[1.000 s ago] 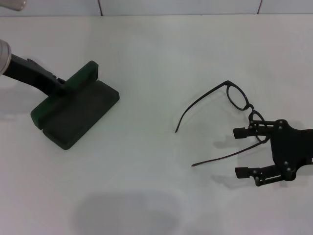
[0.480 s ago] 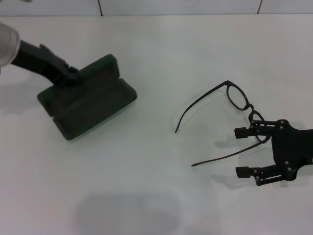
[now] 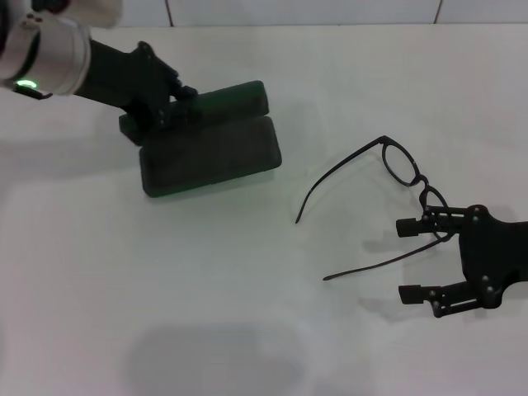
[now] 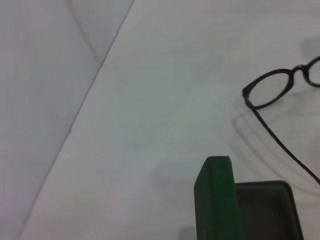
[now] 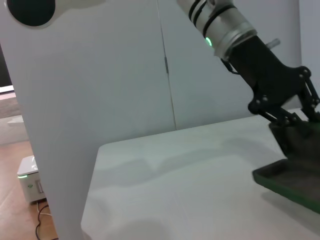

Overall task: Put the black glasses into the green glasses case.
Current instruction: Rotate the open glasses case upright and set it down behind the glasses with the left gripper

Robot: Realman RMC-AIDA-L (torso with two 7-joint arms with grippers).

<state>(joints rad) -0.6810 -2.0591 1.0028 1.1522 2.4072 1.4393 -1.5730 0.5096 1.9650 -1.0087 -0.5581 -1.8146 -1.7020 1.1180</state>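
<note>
The green glasses case [image 3: 206, 155] is held open above the white table at the far left of the head view, its lid [image 3: 223, 101] standing along the far side. My left gripper [image 3: 162, 111] is shut on the lid's left end. The case also shows in the left wrist view [image 4: 220, 200] and the right wrist view [image 5: 295, 172]. The black glasses [image 3: 404, 169] lie unfolded at the right, temple arms pointing left; they also show in the left wrist view [image 4: 270, 90]. My right gripper [image 3: 400, 257] is open, its fingers on either side of the near temple arm's hinge end.
The white table [image 3: 247, 297] runs back to a pale wall [image 3: 305, 10]. A faint shadow lies on the table near the front edge.
My left gripper has carried the open case to the right and turned it so that it is nearly crosswise, closer to the glasses. The right gripper and the glasses have stayed put.
</note>
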